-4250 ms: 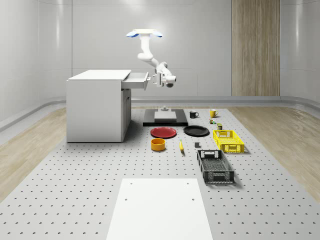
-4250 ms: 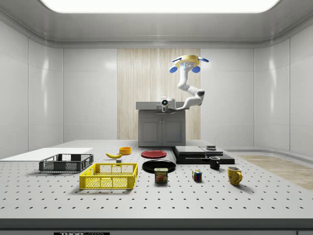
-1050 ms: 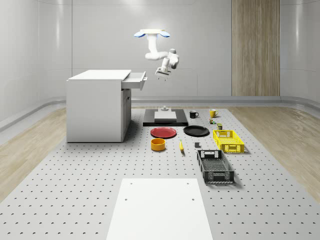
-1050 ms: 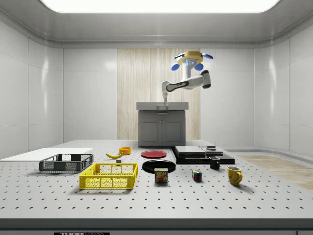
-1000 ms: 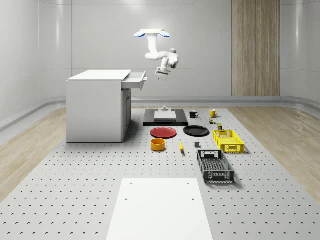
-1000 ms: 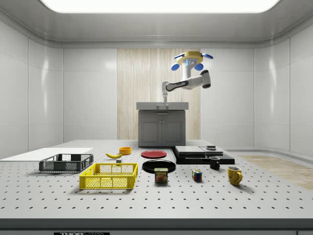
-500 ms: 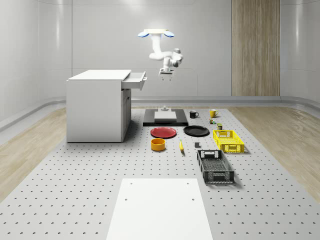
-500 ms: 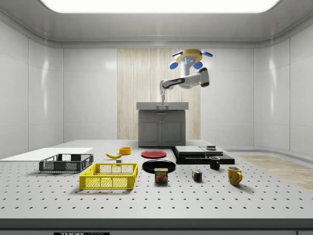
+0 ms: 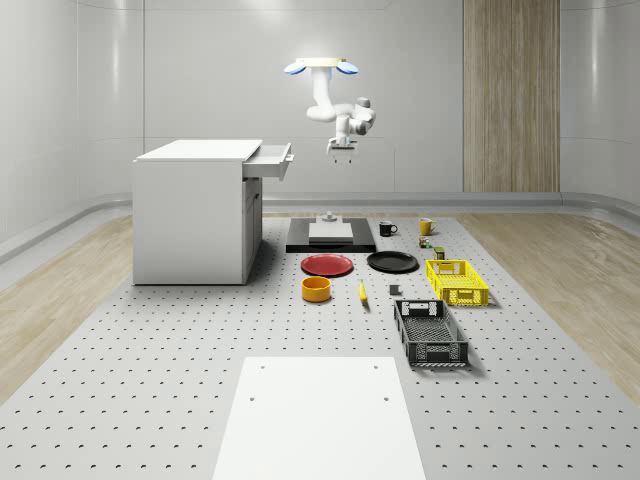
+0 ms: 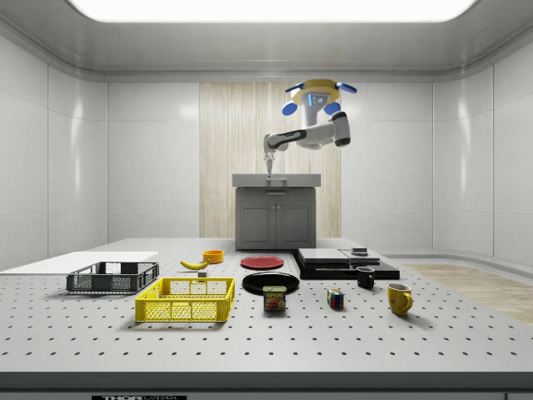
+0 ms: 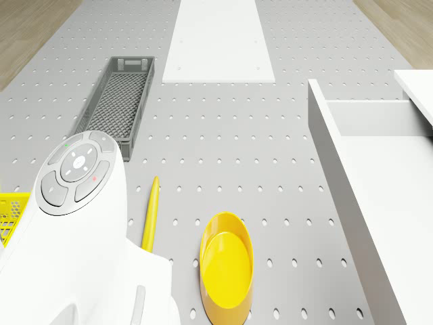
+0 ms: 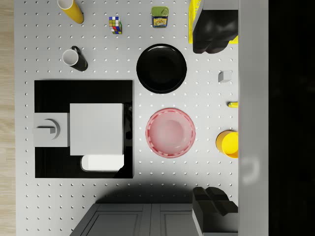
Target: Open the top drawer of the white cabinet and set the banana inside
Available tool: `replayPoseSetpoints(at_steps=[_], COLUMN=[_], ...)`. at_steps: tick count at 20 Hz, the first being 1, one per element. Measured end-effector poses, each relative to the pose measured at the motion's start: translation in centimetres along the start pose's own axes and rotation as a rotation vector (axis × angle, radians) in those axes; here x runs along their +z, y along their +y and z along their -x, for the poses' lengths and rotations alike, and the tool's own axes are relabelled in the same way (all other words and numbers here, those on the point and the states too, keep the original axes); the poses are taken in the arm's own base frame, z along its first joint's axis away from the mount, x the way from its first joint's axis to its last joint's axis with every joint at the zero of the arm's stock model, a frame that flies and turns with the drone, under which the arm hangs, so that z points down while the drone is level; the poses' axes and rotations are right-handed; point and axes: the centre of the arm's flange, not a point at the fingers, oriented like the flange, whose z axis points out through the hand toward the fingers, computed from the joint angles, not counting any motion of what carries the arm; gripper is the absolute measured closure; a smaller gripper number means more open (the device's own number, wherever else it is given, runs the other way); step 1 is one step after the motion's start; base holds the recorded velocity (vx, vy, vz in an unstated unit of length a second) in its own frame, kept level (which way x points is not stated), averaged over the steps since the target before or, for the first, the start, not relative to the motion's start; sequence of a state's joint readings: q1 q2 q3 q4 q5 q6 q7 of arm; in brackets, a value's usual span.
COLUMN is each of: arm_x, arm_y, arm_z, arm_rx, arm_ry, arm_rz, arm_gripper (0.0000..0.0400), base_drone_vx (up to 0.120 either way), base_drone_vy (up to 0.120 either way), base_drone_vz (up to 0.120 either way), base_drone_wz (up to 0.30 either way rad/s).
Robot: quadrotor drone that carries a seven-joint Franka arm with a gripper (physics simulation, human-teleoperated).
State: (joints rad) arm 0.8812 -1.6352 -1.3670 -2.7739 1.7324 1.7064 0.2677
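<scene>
The pincer hangs spread and empty beneath the hovering drone, beside the pulled-out top drawer. The banana lies on the table by the yellow bowl. Fetching seems next: descend over it.

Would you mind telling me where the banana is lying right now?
The banana lies on the table, in the whole-scene view just right of the orange bowl and in front of the red plate, left of the black crate.
</scene>
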Motion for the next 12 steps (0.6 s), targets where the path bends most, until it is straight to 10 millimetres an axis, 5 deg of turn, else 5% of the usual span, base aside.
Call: replayPoseSetpoints(at_steps=[9, 12], arm_x=[0.00, 0.00], arm_y=[0.02, 0.03], arm_z=[-0.02, -0.03], arm_rx=[0.000, 0.000], arm_ry=[-0.002, -0.003], arm_rz=[-0.002, -0.003], arm_gripper=[0.0000, 0.0000], base_drone_vx=[0.120, 0.120], base_drone_vy=[0.120, 0.027], base_drone_vz=[0.000, 0.000], base_drone_wz=[0.000, 0.000])
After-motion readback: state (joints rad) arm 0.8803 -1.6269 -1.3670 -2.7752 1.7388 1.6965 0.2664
